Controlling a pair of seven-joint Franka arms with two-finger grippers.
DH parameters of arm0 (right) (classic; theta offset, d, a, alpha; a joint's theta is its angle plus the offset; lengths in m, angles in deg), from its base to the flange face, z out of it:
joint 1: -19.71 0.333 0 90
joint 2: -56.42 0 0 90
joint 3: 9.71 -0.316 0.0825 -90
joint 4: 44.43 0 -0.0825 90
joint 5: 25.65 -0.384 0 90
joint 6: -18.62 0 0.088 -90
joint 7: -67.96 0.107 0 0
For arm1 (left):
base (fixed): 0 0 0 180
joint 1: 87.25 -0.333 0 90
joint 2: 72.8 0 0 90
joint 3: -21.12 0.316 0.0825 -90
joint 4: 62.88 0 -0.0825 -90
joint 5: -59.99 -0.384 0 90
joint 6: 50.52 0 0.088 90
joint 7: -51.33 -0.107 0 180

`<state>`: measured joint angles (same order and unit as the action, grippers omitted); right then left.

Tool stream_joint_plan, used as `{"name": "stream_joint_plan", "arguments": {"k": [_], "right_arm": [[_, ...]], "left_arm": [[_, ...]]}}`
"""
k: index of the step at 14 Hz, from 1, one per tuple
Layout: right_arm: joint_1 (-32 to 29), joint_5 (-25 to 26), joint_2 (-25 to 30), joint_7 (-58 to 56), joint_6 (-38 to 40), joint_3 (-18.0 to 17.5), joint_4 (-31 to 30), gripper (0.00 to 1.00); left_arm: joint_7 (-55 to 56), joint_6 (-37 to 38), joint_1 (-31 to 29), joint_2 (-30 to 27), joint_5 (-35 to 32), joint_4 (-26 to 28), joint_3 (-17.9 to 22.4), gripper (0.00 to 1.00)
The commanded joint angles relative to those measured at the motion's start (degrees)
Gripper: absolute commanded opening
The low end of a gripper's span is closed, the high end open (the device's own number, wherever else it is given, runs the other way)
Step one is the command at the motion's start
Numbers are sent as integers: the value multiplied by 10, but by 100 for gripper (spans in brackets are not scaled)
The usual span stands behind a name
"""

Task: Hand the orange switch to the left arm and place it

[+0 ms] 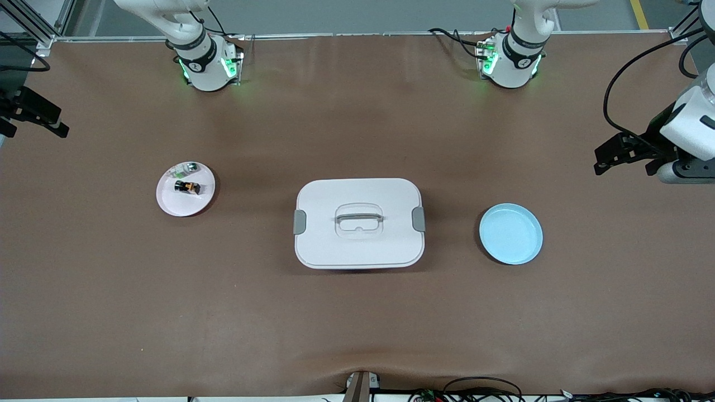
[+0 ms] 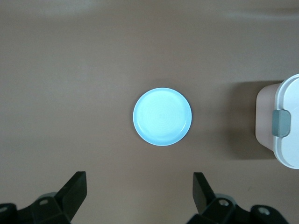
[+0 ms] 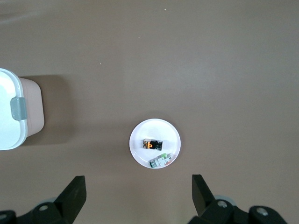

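The right gripper [image 3: 135,196] hangs high over the right arm's end of the table [image 1: 111,290], its 2 fingers [image 3: 74,191] spread wide apart with nothing between them. In the front view it shows only as a dark shape at the edge of the picture [image 1: 33,114]. Well below it, on the table, sits a white plate [image 1: 167,204]. The orange switch [image 1: 186,187] lies on its side on this plate, near the middle, clear of the open jaws and well apart from them; in the right wrist view it shows ahead of the fingertips rather than between them [image 3: 153,144]. A small silvery-green component [image 1: 191,167] lies on the same plate just beside the switch, farther from the front camera.

The box [image 1: 358,223] stands at the middle of the table, lid on, with 1 grey clip at each short side, between the 2 plates and touching neither.

Toward the left arm's end lies a light blue plate [image 1: 511,233], bare. The left gripper [image 2: 140,193] hangs high over this end, beside the blue plate rather than straight over it in the front view [image 1: 623,152], its 2 fingers [image 2: 203,189] also wide apart and holding nothing.
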<state>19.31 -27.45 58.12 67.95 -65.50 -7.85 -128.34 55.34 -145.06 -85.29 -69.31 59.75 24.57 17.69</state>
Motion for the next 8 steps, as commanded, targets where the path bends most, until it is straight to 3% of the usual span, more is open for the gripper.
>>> {"name": "stream_joint_plan", "arguments": {"k": [1, 8], "right_arm": [[0, -1, 13, 9, -3, -1, -12, 100], [0, -1, 13, 10, -3, -1, -12, 100]], "left_arm": [[2, 1, 3, 11, -3, -18, -1, 100], [3, 1, 1, 19, -2, -28, -1, 100]]}}
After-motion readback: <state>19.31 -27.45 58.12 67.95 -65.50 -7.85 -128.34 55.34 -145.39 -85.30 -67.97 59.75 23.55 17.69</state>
